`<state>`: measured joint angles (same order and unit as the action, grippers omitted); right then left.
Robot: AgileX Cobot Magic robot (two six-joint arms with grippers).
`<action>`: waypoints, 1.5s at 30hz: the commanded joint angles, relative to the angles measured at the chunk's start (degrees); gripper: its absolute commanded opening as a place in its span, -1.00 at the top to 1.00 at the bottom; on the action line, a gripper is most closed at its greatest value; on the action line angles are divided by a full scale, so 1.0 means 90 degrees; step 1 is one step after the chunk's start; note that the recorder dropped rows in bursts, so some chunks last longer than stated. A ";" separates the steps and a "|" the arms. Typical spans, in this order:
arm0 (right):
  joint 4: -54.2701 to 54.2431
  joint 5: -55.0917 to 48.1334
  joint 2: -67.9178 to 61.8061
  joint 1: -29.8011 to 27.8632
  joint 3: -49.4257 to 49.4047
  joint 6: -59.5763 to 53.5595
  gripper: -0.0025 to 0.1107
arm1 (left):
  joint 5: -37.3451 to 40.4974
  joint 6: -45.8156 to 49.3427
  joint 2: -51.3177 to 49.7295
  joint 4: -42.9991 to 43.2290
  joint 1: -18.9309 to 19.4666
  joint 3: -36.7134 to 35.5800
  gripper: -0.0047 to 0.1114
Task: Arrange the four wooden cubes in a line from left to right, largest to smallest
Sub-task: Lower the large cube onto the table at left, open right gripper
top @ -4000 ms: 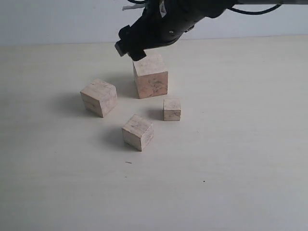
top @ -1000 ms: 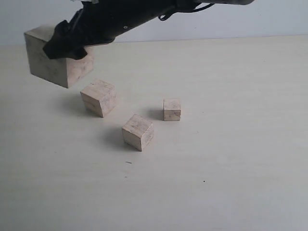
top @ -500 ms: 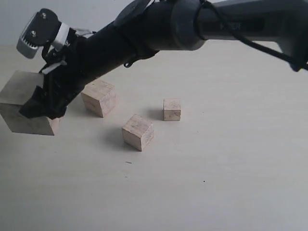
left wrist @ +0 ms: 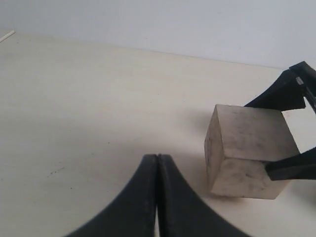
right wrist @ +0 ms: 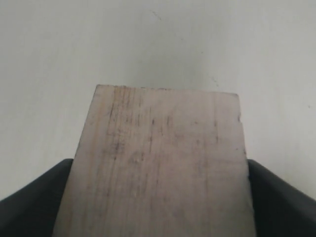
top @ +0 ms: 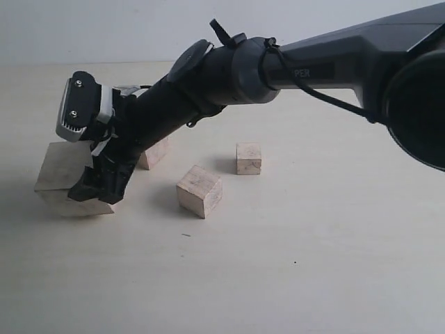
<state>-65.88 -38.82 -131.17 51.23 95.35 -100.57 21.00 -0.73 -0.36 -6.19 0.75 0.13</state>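
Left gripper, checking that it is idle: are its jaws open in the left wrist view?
No, the left gripper is closed tip to tip with nothing between.

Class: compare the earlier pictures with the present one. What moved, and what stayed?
The right gripper lifted the largest cube from the back middle, carried it far left and lowered it to or near the table, still clamped. The second-largest cube, third cube and smallest cube stayed put.

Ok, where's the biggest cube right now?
In the exterior view the biggest cube is at the far left of the table, in the right gripper; its nearest neighbour is the second cube, to its right behind the arm.
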 commanded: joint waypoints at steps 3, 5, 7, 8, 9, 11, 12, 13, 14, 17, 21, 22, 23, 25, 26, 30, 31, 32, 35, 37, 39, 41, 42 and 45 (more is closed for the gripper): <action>-0.0092 0.0250 0.0016 -0.0346 0.0066 -0.0093 0.96 | -0.0034 -0.0002 0.0041 0.0007 -0.0043 -0.0015 0.92; -0.0092 0.0250 0.0016 -0.0473 0.0066 -0.0093 0.96 | -0.0034 -0.0002 0.0041 0.0007 -0.0043 -0.0015 0.92; -0.0092 0.0250 0.0016 -0.0605 0.0066 -0.0093 0.96 | -0.0034 -0.0002 0.0041 0.0007 -0.0043 -0.0015 0.92; -0.0092 0.0250 0.0016 -0.0661 0.0066 -0.0093 0.96 | -0.0034 -0.0002 0.0041 0.0007 -0.0043 -0.0015 0.92; -0.0092 0.0250 0.0016 -0.0720 0.0066 -0.0093 0.96 | -0.0034 -0.0002 0.0041 0.0007 -0.0043 -0.0015 0.92; -0.0092 0.0250 0.0016 -0.0829 0.0066 -0.0093 0.96 | -0.0034 -0.0002 0.0041 0.0007 -0.0043 -0.0015 0.92; -0.0092 0.0231 0.0016 -0.0879 0.0066 -0.0093 0.96 | -0.0034 -0.0002 0.0041 0.0007 -0.0043 -0.0015 0.92; -0.0092 0.0231 0.0016 -0.0925 0.0066 -0.0093 0.96 | -0.0034 -0.0002 0.0041 0.0007 -0.0043 -0.0015 0.92; -0.0092 0.0195 0.0016 -0.0958 0.0066 -0.0093 0.96 | -0.0034 -0.0002 0.0041 0.0007 -0.0043 -0.0015 0.92; -0.0092 0.0085 0.0016 -0.1030 0.0066 -0.0093 0.96 | -0.0034 -0.0002 0.0041 0.0007 -0.0043 -0.0015 0.92; -0.0092 -0.0307 0.0016 -0.1045 0.0066 -0.0285 0.96 | -0.0034 -0.0002 0.0041 0.0007 -0.0043 -0.0015 0.92; -0.0092 -0.0468 0.0016 -0.1045 0.0066 -0.0481 0.96 | -0.0034 -0.0002 0.0041 0.0007 -0.0043 -0.0015 0.92; -0.0092 -0.0580 0.0016 -0.1045 0.0066 -0.0664 0.96 | -0.0034 -0.0002 0.0041 0.0007 -0.0043 -0.0015 0.92; -0.0104 -0.0604 0.0016 -0.1045 0.0066 -0.0726 0.96 | -0.0034 -0.0002 0.0041 0.0007 -0.0043 -0.0015 0.92; -0.0104 -0.0593 0.0016 -0.1045 0.0066 -0.0688 0.96 | -0.0034 -0.0002 0.0041 0.0007 -0.0043 -0.0015 0.92; -0.0104 -0.0544 0.0016 -0.1045 0.0066 -0.0653 0.96 | -0.0034 -0.0002 0.0041 0.0007 -0.0043 -0.0015 0.92; -0.0104 -0.0544 0.0016 -0.1045 0.0066 -0.0653 0.96 | -0.0034 -0.0002 0.0041 0.0007 -0.0043 -0.0015 0.92; -0.0104 -0.0544 0.0016 -0.1045 0.0066 -0.0653 0.96 | -0.0034 -0.0002 0.0041 0.0007 -0.0043 -0.0015 0.92; -0.0104 -0.0673 -0.0026 -0.1045 0.0066 -0.0653 0.96 | -0.0034 -0.0002 0.0041 0.0007 -0.0043 -0.0015 0.92; -0.0104 -0.0759 -0.0072 -0.1045 0.0066 -0.0653 0.96 | -0.0034 -0.0002 0.0041 0.0007 -0.0043 -0.0015 0.92; -0.0104 -0.0773 -0.0157 -0.1045 0.0066 -0.0653 0.96 | -0.0034 -0.0002 0.0041 0.0007 -0.0043 -0.0015 0.92; -0.0104 -0.0773 -0.0192 -0.1045 0.0066 -0.0653 0.96 | -0.0034 -0.0002 0.0041 0.0007 -0.0043 -0.0015 0.92; -0.0104 -0.0773 -0.0234 -0.1045 0.0066 -0.0653 0.96 | -0.0034 -0.0002 0.0041 0.0007 -0.0043 -0.0015 0.92; -0.0104 -0.0773 -0.0249 -0.1032 0.0066 -0.0653 0.94 | -0.0034 -0.0002 0.0041 0.0007 -0.0043 -0.0015 0.92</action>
<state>-66.00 -45.18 -133.76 41.98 95.35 -106.05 21.00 -0.73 -0.36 -6.19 0.75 0.03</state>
